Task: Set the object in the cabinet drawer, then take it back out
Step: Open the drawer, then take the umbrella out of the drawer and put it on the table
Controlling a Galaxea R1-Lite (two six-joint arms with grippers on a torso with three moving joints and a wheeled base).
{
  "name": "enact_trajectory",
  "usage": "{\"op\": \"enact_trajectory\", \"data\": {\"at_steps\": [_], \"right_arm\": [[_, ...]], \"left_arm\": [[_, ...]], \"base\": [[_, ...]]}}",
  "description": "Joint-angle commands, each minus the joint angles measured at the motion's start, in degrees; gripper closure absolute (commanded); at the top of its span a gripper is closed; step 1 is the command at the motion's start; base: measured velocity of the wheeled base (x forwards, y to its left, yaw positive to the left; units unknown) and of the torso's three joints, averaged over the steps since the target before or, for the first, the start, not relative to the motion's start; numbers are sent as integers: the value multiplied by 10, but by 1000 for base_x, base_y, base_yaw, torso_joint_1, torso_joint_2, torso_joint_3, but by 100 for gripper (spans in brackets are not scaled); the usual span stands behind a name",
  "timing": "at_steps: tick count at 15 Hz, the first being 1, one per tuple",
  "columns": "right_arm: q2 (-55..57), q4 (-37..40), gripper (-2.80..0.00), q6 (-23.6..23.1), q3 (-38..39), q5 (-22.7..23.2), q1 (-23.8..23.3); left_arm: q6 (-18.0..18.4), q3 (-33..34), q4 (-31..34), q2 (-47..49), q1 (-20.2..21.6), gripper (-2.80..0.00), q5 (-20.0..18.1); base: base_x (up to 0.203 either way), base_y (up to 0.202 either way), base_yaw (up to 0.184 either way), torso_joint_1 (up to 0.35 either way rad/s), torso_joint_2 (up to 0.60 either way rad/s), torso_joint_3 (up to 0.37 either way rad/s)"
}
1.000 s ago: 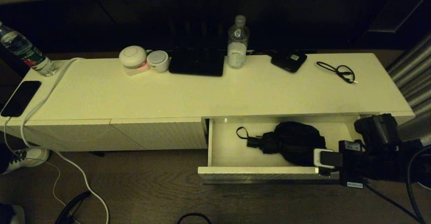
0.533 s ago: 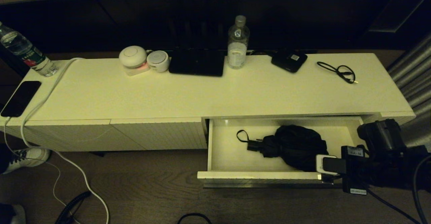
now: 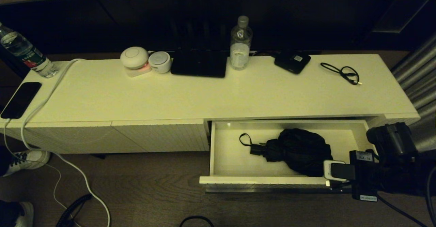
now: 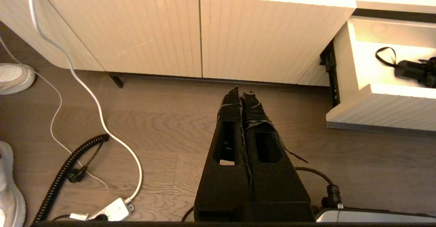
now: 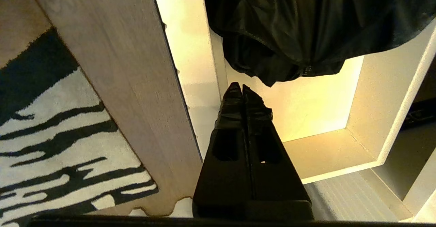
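Note:
The black umbrella (image 3: 299, 150) lies in the open cabinet drawer (image 3: 262, 180), handle and wrist loop pointing left. It also shows in the right wrist view as bunched black fabric (image 5: 306, 26), and its handle shows in the left wrist view (image 4: 414, 71). My right gripper (image 3: 329, 183) is shut with nothing between its fingers. Its tips (image 5: 241, 86) sit just inside the front wall at the right end of the drawer (image 5: 323, 104), close beside the fabric. My left gripper (image 4: 242, 92) is shut and empty, hanging over the floor in front of the closed ribbed panels.
On the cabinet top stand a water bottle (image 3: 240, 43), a flat black device with a white label (image 3: 292, 61), a thin black cable (image 3: 342, 72), two white round gadgets (image 3: 134, 58), a phone (image 3: 21, 99) and a white cord (image 3: 44, 101). A striped rug (image 5: 51, 135) lies below.
The drawer has slid further out toward me, with my right gripper moving along at its front right end. The umbrella rode along inside it.

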Motion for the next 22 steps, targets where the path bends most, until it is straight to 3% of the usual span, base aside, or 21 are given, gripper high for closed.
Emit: {"op": "enact_trajectory", "data": {"at_steps": [1,3,8,11,15,22], "right_arm": [[-24,-7,0,-4,-12,-4,-1],[-47,-4,0,0,-32,-6,-5],[-81,84,0,-2,-105,-8,7],[-42,107,0,-1,-153,-8,24],[25,203,0,5,-246,-2,37],[123,249,0,30,-348,2,66]], "left_arm": [[-1,0,0,-1,0,0,0],[-1,0,0,-1,0,0,0],[-1,0,0,-1,0,0,0],[-1,0,0,-1,0,0,0],[-1,0,0,-1,0,0,0],[-1,0,0,-1,0,0,0]], "base": [[0,0,0,0,0,0],[0,0,0,0,0,0],[0,0,0,0,0,0],[0,0,0,0,0,0],[0,0,0,0,0,0],[0,0,0,0,0,0]]}}
